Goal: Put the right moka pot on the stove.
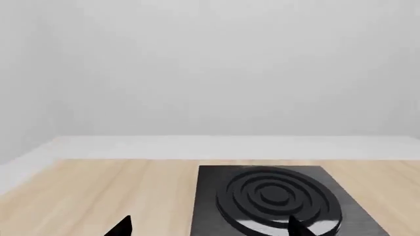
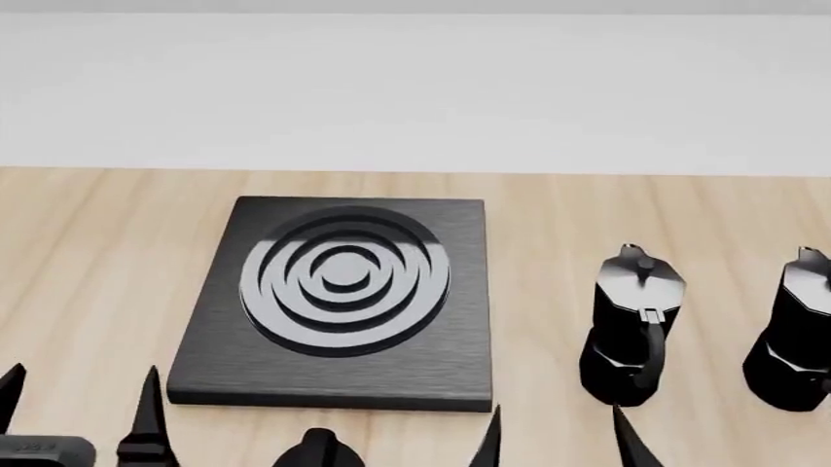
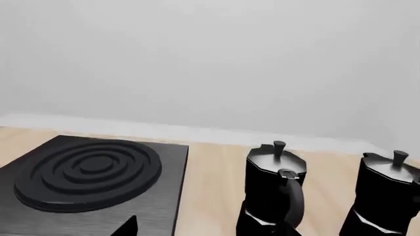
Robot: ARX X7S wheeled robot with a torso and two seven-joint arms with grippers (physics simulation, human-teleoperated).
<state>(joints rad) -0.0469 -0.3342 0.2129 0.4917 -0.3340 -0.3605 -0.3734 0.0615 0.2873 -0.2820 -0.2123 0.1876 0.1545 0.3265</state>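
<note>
The right moka pot (image 2: 795,331), black and faceted with a knobbed lid, stands on the wooden table at the right edge of the head view, partly cut off. It also shows in the right wrist view (image 3: 386,196). The stove (image 2: 344,292) is a dark slab with silver rings, left of both pots, and also shows in the left wrist view (image 1: 276,196) and the right wrist view (image 3: 85,172). My right gripper (image 2: 559,448) is open and empty, in front of the other pot. My left gripper (image 2: 81,409) is open and empty, near the stove's front left corner.
A second identical moka pot (image 2: 632,326) stands between the stove and the right pot, its handle toward me; it also shows in the right wrist view (image 3: 272,191). A black oval knob (image 2: 318,452) lies in front of the stove. A white wall runs behind the table.
</note>
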